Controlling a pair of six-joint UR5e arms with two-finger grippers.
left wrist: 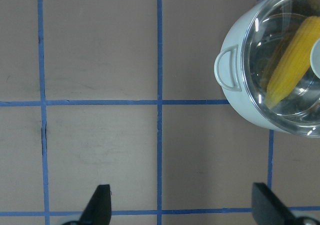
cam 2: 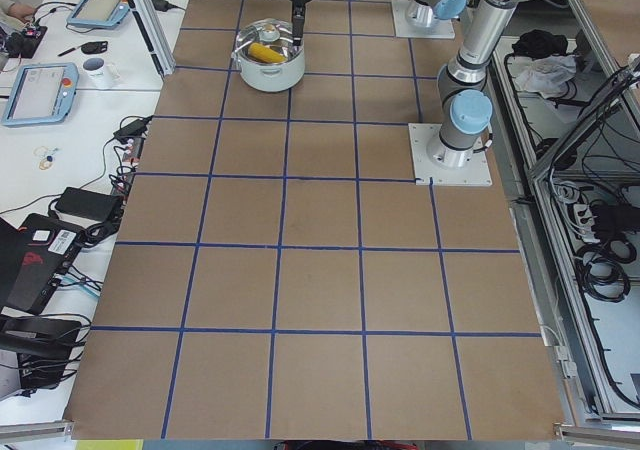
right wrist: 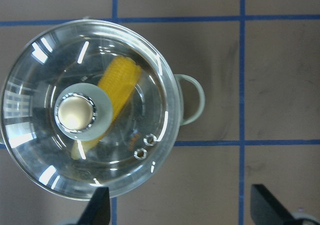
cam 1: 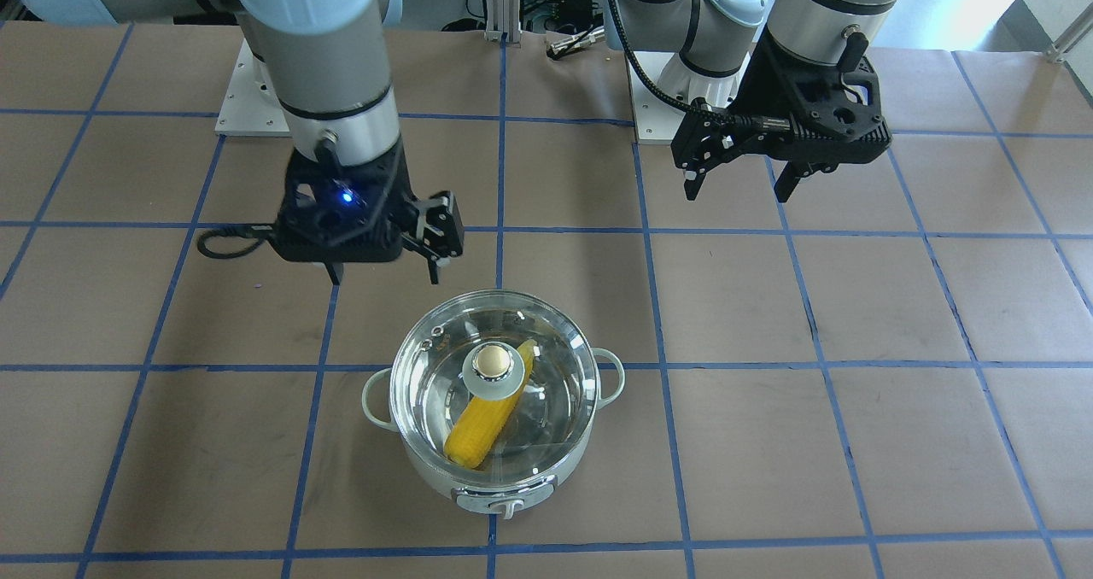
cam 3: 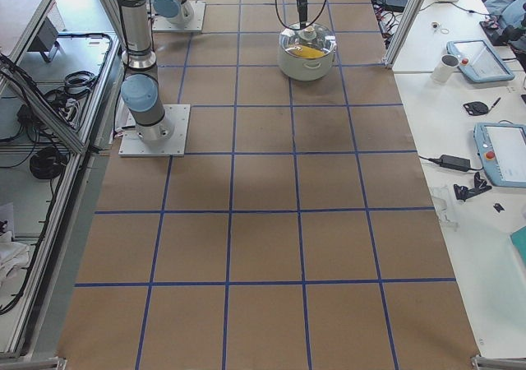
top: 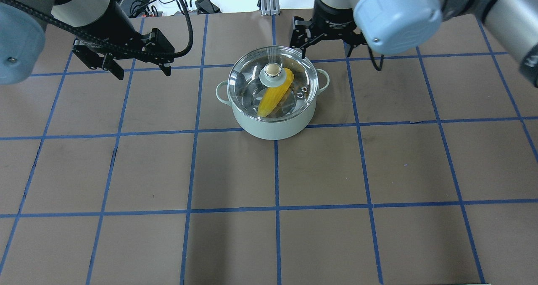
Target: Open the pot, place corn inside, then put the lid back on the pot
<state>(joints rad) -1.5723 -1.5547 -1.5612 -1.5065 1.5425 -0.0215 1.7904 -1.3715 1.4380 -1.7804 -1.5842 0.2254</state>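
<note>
1. Taking the overhead view as the clock face with the pot [top: 273,127] at its centre, the lid [top: 248,81] sits level on the rim with its knob [top: 272,69] upward. The corn [top: 273,98] lies inside under the glass. Its long axis runs from 1 o'clock to 7 o'clock, with the narrow end clear of the knob.
2. The right gripper [top: 325,51] is the nearer tool, hovering just beyond the rim at about 2 o'clock from the knob. Its fingers are spread with nothing between them. In its wrist view the knob lies at about 10 o'clock from the jaws.
3. The left gripper [top: 143,72] hangs well apart at about 10 o'clock from the pot, over bare table [top: 269,234]. It is likewise spread and empty, and its wrist view has the pot off at 2 o'clock.
4. With the corn in and the lid on, the task looks finished. Any coming move is probably a retreat, each arm pulling outward from the pot. If the lid needs reseating, the right gripper is closer and would travel toward 8 o'clock to stand over the knob.
</note>
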